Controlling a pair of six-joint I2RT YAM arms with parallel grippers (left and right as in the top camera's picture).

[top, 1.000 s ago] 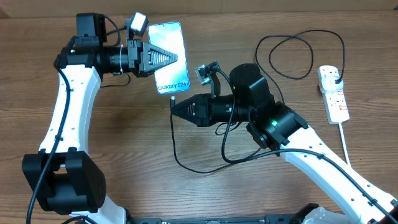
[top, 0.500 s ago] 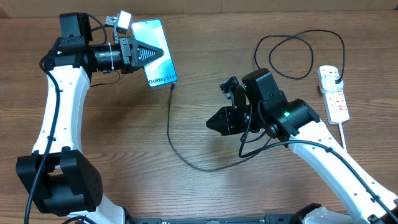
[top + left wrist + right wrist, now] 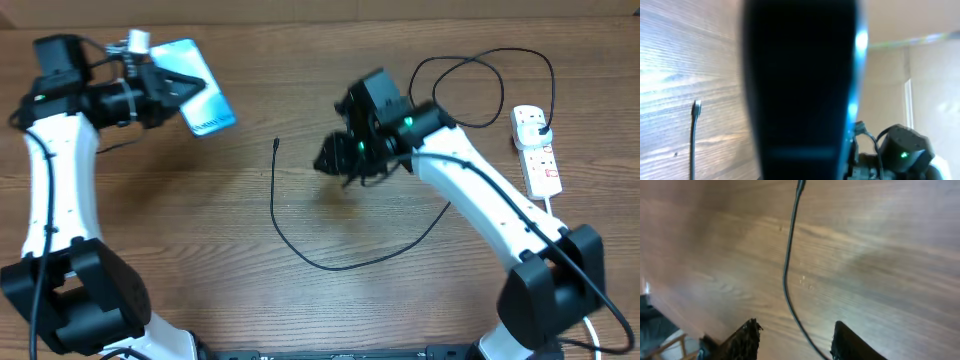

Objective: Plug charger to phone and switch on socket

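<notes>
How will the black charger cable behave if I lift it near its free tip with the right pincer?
Probably floppy: the charger cable lies in a loose curve on the table, so its length should sag and trail. Likely light, being so thin. The small connector tip may swing or twist, and the thin cord could slip from the right pincer, now open.

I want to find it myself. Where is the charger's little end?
Look at the middle of the wooden table, where the thin black charger curves. Follow it up to its loose end, lying bare on the wood; its other end sits in the white socket.
</notes>
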